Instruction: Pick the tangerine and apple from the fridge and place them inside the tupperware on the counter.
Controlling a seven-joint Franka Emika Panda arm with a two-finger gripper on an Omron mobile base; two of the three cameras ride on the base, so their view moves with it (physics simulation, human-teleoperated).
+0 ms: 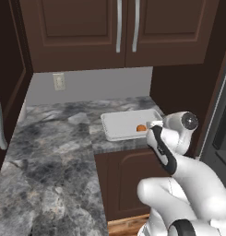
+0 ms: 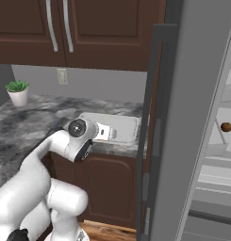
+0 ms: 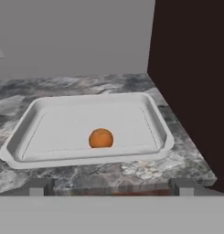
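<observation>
1. Two finger tips of the gripper (image 3: 108, 187) are standing wide apart at the near edge of the counter (image 3: 145, 176), with nothing between them; the hand is released and empty.
2. Just past them, the tupperware (image 3: 22, 132) is sitting flat on the marbled top, a shallow white tray with rounded corners and a low rim.
3. One fruit, the tangerine (image 3: 101, 138), is lying inside that tray near its front rim, a small bright orange ball touching the tray floor and clear of the fingers.
4. Half the job is looking done, by my reading: the orange fruit is in place.
5. Farther off, to the right, the fridge (image 2: 192, 117) is standing open, and the apple (image 2: 226, 126) is waiting on a pale shelf inside, a small dark reddish-brown ball.
6. Fetching it and carrying it to the tray is what is remaining.
</observation>
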